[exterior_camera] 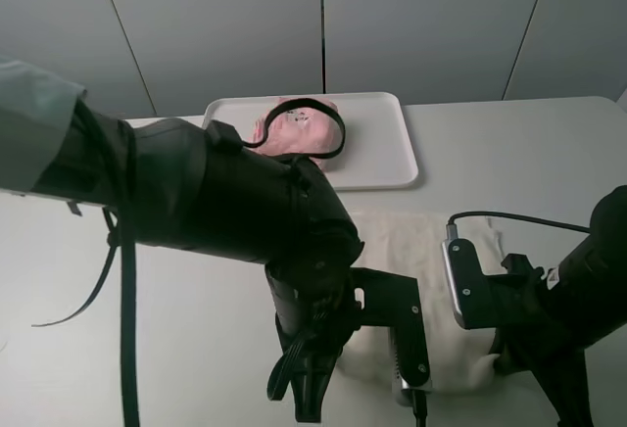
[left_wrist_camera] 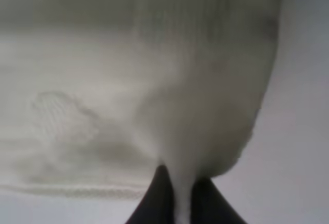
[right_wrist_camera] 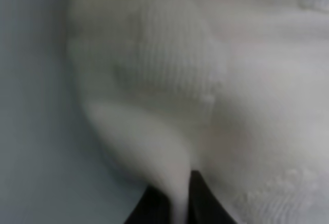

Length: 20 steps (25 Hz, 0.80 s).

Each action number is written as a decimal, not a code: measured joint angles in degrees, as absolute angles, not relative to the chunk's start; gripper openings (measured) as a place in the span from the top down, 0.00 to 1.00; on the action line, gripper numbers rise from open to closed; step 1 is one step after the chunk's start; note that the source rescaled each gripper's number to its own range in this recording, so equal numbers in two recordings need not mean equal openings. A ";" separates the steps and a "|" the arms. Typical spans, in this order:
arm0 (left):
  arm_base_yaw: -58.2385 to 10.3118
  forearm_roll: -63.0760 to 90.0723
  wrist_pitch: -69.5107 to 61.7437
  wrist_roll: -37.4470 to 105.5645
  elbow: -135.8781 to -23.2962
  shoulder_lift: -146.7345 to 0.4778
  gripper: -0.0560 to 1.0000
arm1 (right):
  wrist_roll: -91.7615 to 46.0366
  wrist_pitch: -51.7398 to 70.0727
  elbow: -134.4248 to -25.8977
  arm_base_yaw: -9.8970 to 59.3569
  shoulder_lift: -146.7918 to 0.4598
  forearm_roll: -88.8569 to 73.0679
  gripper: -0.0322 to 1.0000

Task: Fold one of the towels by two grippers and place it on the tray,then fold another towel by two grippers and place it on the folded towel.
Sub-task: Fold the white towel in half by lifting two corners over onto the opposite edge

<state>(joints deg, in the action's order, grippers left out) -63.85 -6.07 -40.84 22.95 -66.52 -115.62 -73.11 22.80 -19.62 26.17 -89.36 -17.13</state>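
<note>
Exterior high: table (exterior_camera: 196,329) overlooked from above, at some distance. Wrist views: set very close, blurred; cream towel (exterior_camera: 411,241) shared by all three.

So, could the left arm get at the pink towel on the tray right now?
Probably not at once: its fingers are shut on the edge of the cream towel, so they are busy. Otherwise the way looks free; the pink towel lies uncovered on the tray.

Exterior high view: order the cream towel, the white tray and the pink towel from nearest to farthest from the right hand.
1. cream towel, pinched in the right hand, at the front.
2. white tray, beyond the cream towel, toward the back.
3. pink towel, on the tray, left of its middle.
</note>
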 joint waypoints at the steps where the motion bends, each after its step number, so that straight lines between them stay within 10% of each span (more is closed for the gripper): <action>1: -63.85 -6.61 -40.70 22.10 -66.42 -115.15 0.95 | -71.80 23.53 -19.47 26.17 -88.09 -17.13 0.97; 20: -63.85 -16.20 -36.28 -1.25 -66.42 -108.15 0.95 | -33.78 25.08 -19.30 26.17 -72.24 -13.93 0.97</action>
<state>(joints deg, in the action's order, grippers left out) -63.85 -16.20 -36.28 -1.25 -66.42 -108.15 -33.78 25.08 -19.30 26.17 -72.24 -13.93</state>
